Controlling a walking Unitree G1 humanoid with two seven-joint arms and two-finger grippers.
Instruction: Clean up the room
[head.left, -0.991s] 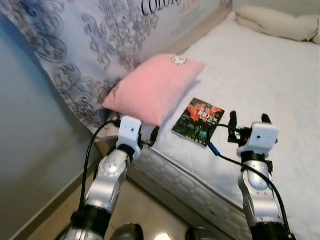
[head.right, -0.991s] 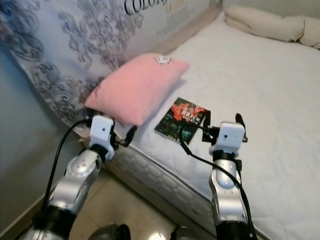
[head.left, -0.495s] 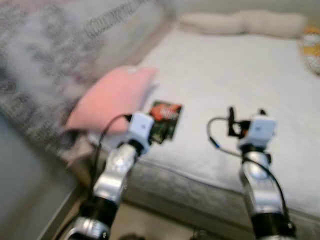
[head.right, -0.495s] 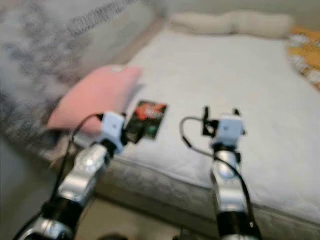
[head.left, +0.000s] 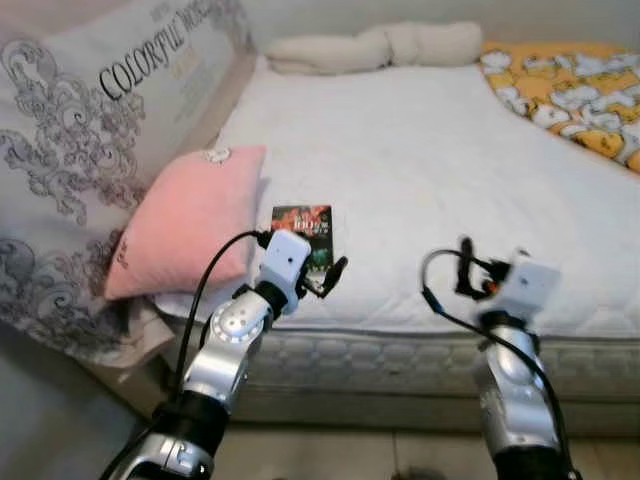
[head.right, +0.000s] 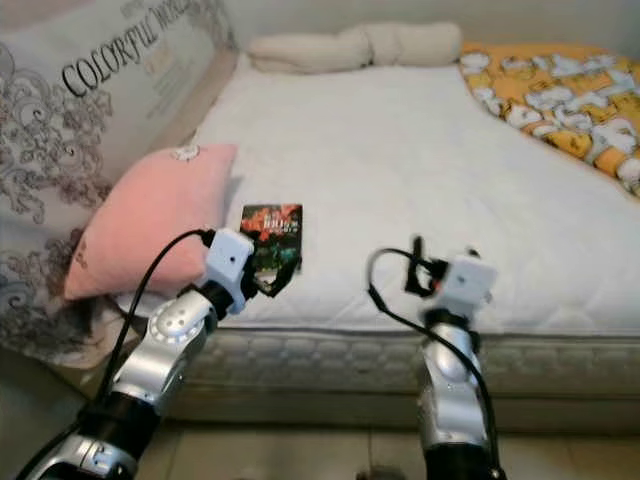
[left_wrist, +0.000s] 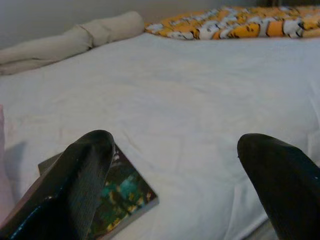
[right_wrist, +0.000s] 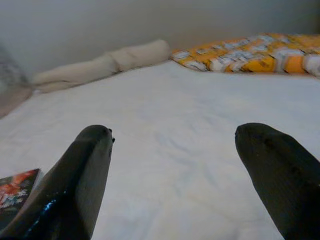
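A dark book with a red cover (head.left: 303, 232) lies flat on the white mattress (head.left: 430, 170) near its front edge, beside a pink pillow (head.left: 185, 215). My left gripper (head.left: 322, 272) hovers open just in front of the book, over the mattress edge. In the left wrist view the book (left_wrist: 120, 197) sits close behind one black finger (left_wrist: 85, 170). My right gripper (head.left: 491, 258) is held open over the front edge further right, with nothing between its fingers. In the right wrist view the book (right_wrist: 15, 187) shows off to one side.
A large bag with grey swirls and printed lettering (head.left: 90, 130) leans against the bed's left side behind the pillow. A rolled cream blanket (head.left: 370, 45) lies at the far end. An orange patterned quilt (head.left: 570, 90) covers the far right corner. The quilted bed side (head.left: 400, 360) drops to the floor.
The whole view has swung round, so the bed now lies square ahead and the orange quilt has come into sight. My left gripper now sits by the book instead of under the pillow's corner.
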